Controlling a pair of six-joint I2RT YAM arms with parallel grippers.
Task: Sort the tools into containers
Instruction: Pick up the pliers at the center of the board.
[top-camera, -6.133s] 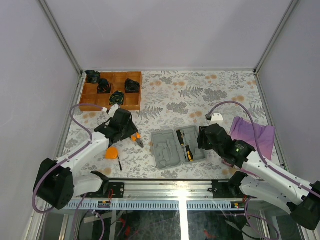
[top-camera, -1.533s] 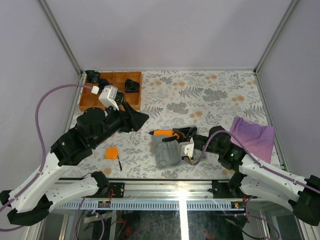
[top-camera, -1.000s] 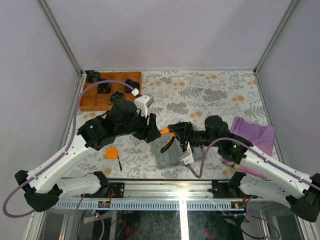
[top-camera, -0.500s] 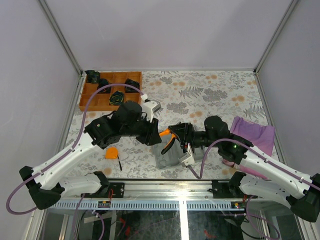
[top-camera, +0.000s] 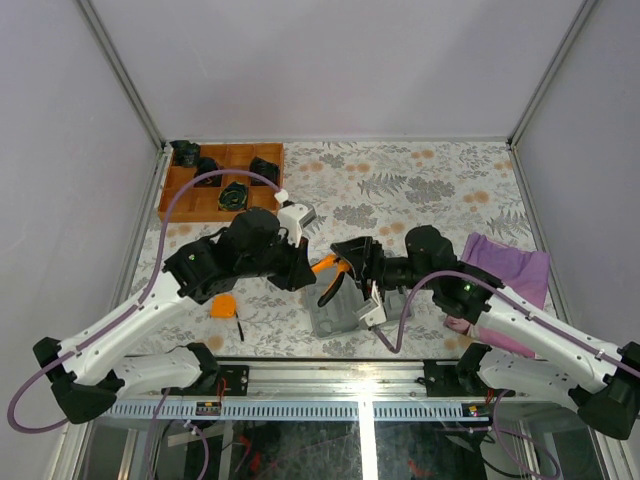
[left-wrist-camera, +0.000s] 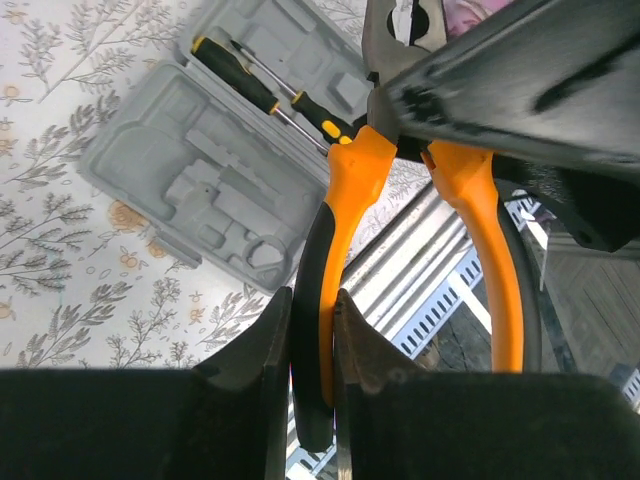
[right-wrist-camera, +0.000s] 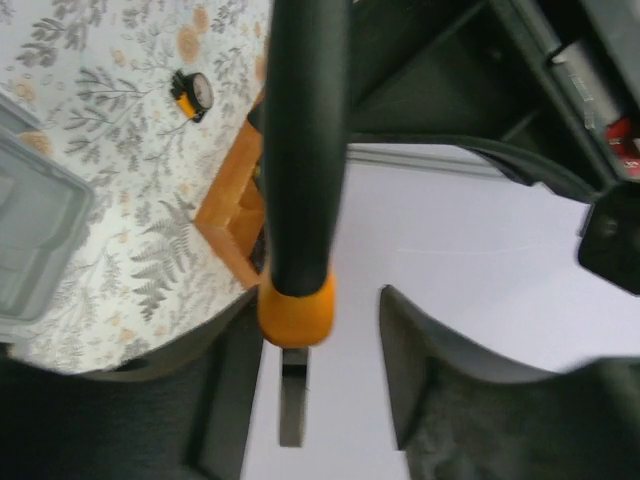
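Note:
Orange-and-black pliers (top-camera: 330, 267) hang in the air over the open grey case (top-camera: 335, 315), between my two grippers. My left gripper (left-wrist-camera: 312, 300) is shut on one pliers handle (left-wrist-camera: 322, 300). The right gripper (right-wrist-camera: 320, 390) stands open around the pliers' head end (right-wrist-camera: 298, 300), with a clear gap at its right finger (right-wrist-camera: 430, 370). In the top view the left gripper (top-camera: 306, 272) and the right gripper (top-camera: 354, 268) face each other. Two black-and-orange screwdrivers (left-wrist-camera: 240, 80) lie in the case (left-wrist-camera: 190, 160). The orange tape measure (top-camera: 224, 305) and a thin black key (top-camera: 239, 328) lie on the table to the left.
A wooden compartment tray (top-camera: 222, 182) with black items stands at the back left. A purple cloth (top-camera: 510, 265) lies at the right under the right arm. The table's metal front rail (top-camera: 330, 375) runs close below the case.
My left gripper has closed onto a pliers handle. The right gripper's jaws have widened off the pliers' head. Both arms stay over the case.

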